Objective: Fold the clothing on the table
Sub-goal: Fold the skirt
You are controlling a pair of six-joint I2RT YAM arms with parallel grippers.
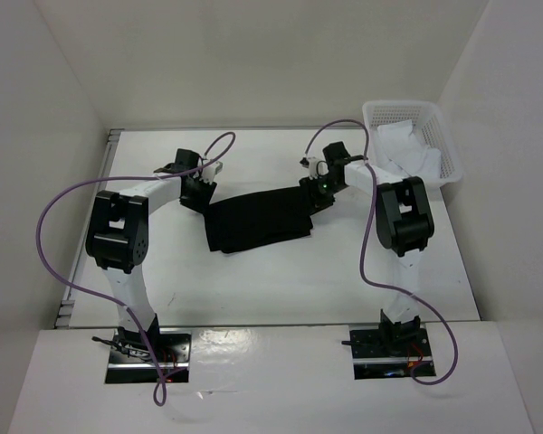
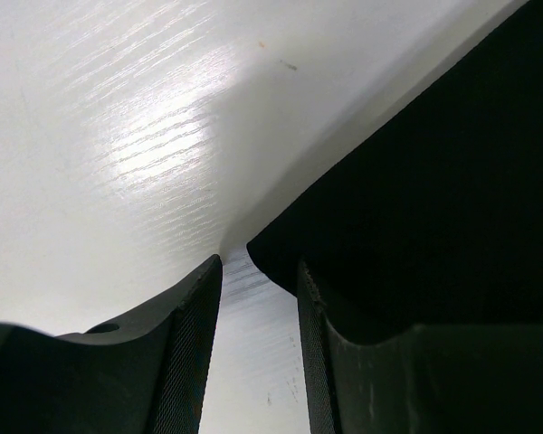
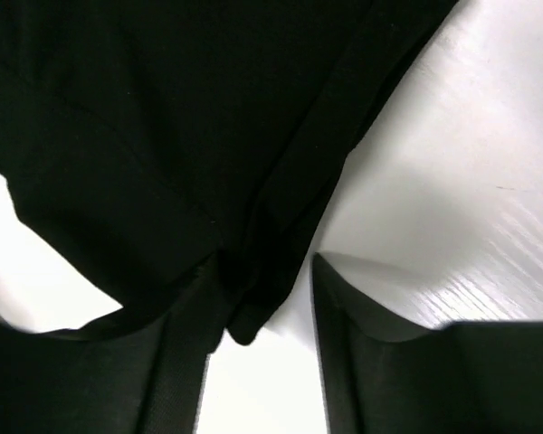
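The plain black soft fabric garment (image 1: 253, 221) lies on the white surface (image 1: 253, 289) between the claws, with the left claw (image 2: 258, 271) parted at its corner, the right claw (image 3: 267, 271) parted astride its hem, and folding apparently partly done.

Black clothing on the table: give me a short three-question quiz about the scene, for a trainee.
1. True or false: the clothing lies inside the basket.
2. What does the basket hold? A: white cloth pieces; B: black clothing; C: nothing.
3. Which gripper is nearer the basket?
Key: 1 false, it lies on the table; 2 A; 3 the right gripper.
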